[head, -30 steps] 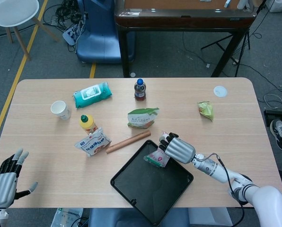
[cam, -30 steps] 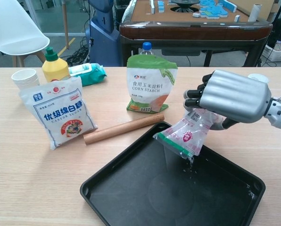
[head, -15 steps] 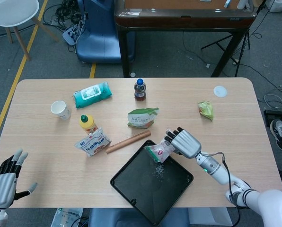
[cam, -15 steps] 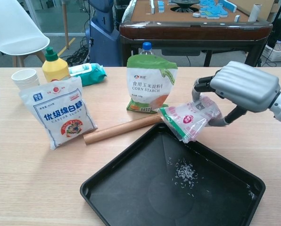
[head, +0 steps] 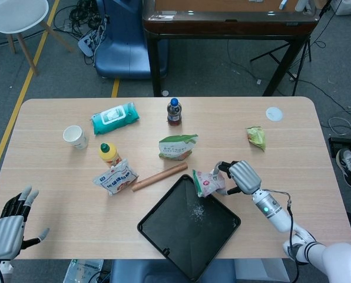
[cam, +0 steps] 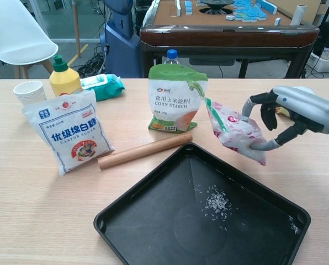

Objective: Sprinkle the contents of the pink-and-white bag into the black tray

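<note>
My right hand point(head: 241, 175) point(cam: 288, 115) holds the pink-and-white bag point(head: 207, 183) point(cam: 232, 130) above the far right edge of the black tray point(head: 164, 229) point(cam: 131, 221). The bag is tipped back, its open end up and toward the left. A small patch of white grains point(head: 196, 211) point(cam: 217, 202) lies in the middle of the tray. My left hand point(head: 12, 222) hovers with its fingers spread at the table's near left edge, holding nothing.
A wooden rolling pin point(head: 159, 177) point(cam: 144, 150) lies against the tray's far left edge. Behind it stand a corn starch bag point(cam: 176, 98), a sugar bag point(cam: 69, 131), a yellow squeeze bottle point(cam: 63, 77), a paper cup point(cam: 30, 90), a wipes pack point(head: 114, 117) and a drink bottle point(head: 174, 111).
The right hand has drawn back to the right and turned the bag from mouth-down to mouth-up. Grains fell into the tray in between. The left hand stays put.
</note>
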